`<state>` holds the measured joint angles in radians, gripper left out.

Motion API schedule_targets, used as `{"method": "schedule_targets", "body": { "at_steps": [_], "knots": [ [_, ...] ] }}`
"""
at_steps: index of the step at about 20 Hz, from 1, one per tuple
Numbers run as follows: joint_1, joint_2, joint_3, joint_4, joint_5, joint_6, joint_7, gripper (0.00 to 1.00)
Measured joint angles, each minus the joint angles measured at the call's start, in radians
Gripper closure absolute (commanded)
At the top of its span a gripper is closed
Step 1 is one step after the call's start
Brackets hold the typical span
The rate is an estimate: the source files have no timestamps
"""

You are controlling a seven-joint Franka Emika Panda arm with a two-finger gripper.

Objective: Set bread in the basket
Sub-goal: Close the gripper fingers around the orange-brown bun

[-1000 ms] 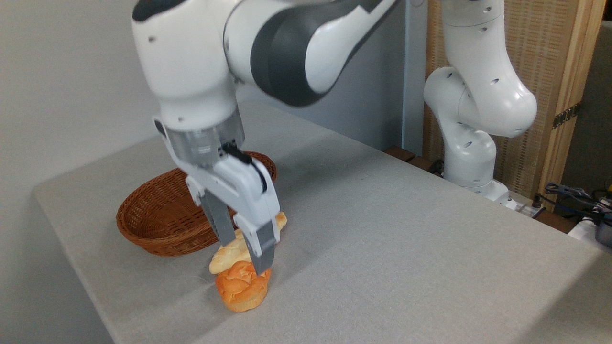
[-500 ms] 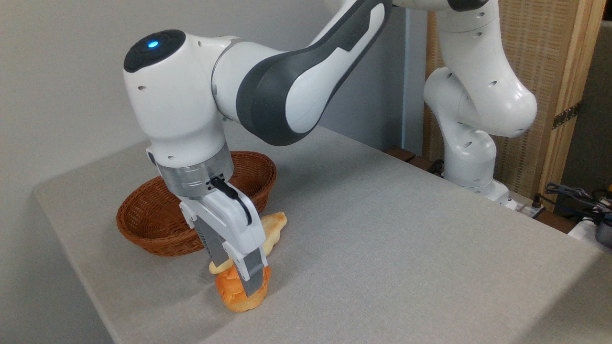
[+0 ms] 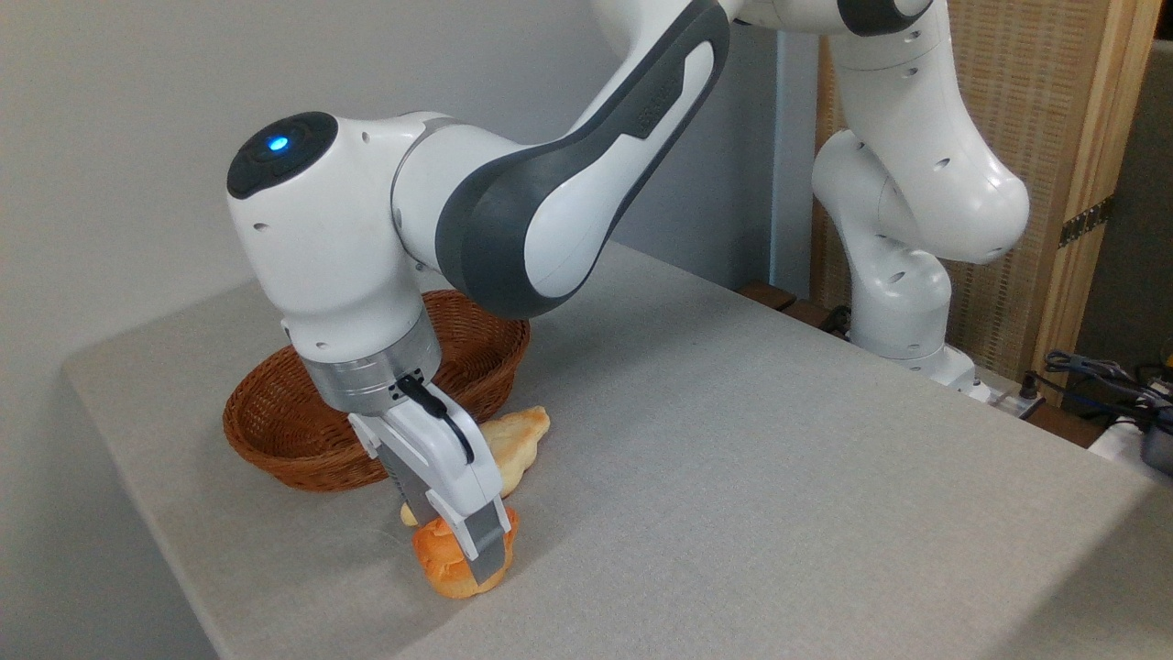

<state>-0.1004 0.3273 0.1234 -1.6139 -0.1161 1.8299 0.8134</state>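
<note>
Overhead, a white and grey robot arm bends low across a grey cloth-covered table, its embossed lettering too small to read. Behind it sits the reddish-brown wicker basket, with a pale braided loaf lying just beside its rim. At the table's near edge, the gripper straddles the orange bread, fingers wide open around the bun, which rests on the cloth outside the basket.
</note>
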Motion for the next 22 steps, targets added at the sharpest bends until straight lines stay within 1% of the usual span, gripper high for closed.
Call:
{"method": "schedule_targets", "body": {
  "at_steps": [10, 11, 12, 13, 14, 15, 22],
  "knots": [
    [0.0, 0.013, 0.0, -0.001, 0.0, 0.0, 0.0, 0.0],
    [0.0, 0.013, -0.001, -0.001, 0.0, 0.0, 0.0, 0.02],
    [-0.001, 0.014, -0.003, -0.001, 0.0, 0.0, 0.0, 0.13],
    [-0.001, 0.014, -0.006, -0.001, 0.0, 0.0, 0.0, 0.27],
    [-0.001, 0.016, -0.009, -0.001, 0.0, 0.0, 0.0, 0.44],
    [-0.001, 0.017, -0.011, -0.001, 0.0, 0.0, 0.0, 0.53],
    [-0.001, 0.018, -0.012, -0.001, 0.0, 0.0, 0.001, 0.54]
  ]
}}
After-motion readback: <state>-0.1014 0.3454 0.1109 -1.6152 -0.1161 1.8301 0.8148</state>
